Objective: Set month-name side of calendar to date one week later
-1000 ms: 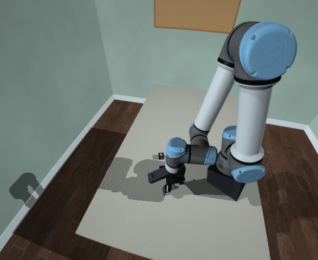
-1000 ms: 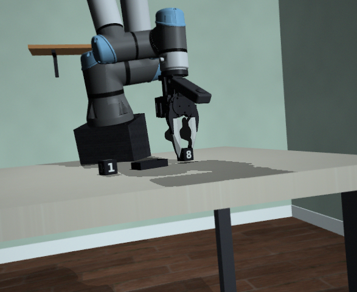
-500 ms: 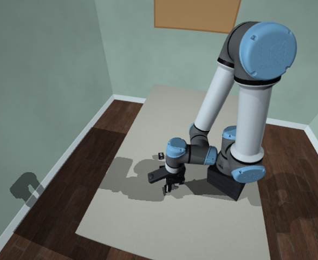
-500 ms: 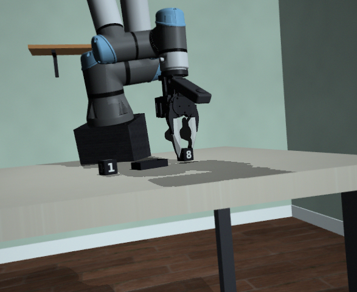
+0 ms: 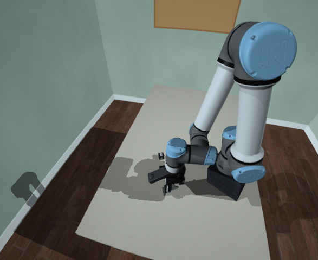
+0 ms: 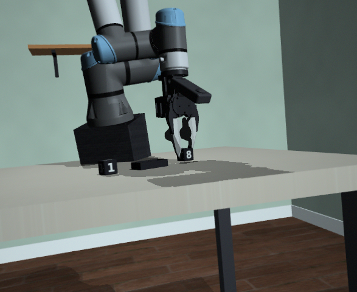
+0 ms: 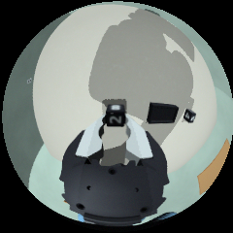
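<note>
Both cubes are out of the tray, so the task looks no further than its middle. In the exterior view, the tool (image 6: 184, 149) near the frame's centre pinches a black digit cube (image 6: 185, 154) low at the bench (image 6: 266, 176); whether the cube touches the surface I cannot tell. That cube shows an 8 toward this camera, while the wrist view shows a 2 on another face (image 7: 116, 117). The second cube (image 6: 108, 166), showing a 1, rests on the bench at lower left, apart from the low black tray (image 6: 149, 163) that lies between the two. No month name is legible anywhere. Still to do, by my judgement: turn each cube to the needed digit and seat both flat in the tray.
</note>
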